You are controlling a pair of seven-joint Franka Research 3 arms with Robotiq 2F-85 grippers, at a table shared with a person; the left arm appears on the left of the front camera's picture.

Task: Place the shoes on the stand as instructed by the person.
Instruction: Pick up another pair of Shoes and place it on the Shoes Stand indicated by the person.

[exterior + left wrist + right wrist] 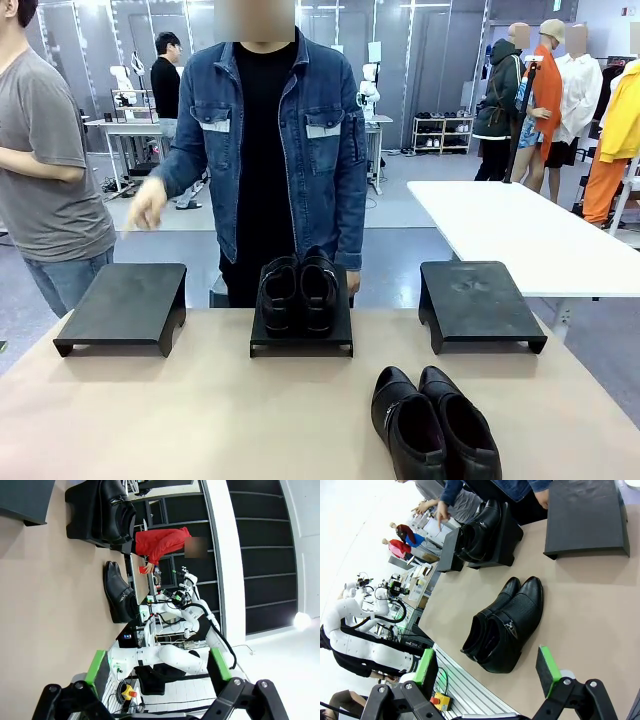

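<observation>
One pair of glossy black shoes (298, 290) stands on the middle stand (300, 340). A second pair with a strap (435, 425) lies on the tan table near the front edge, right of centre. The person (265, 130) in a denim jacket stands behind the middle stand, one hand (148, 205) held out above the bare left stand (120, 305). The right stand (480, 300) is bare too. My right gripper (487, 669) hangs open above the table's edge, with the strapped pair (502, 625) just beyond it. My left gripper (156, 666) is open, and the strapped pair (117, 592) lies farther off.
Another person in a grey T-shirt (40, 160) stands at the far left of the table. A white table (520, 230) sits behind on the right. A red emergency button (442, 700) is mounted below the table's front edge.
</observation>
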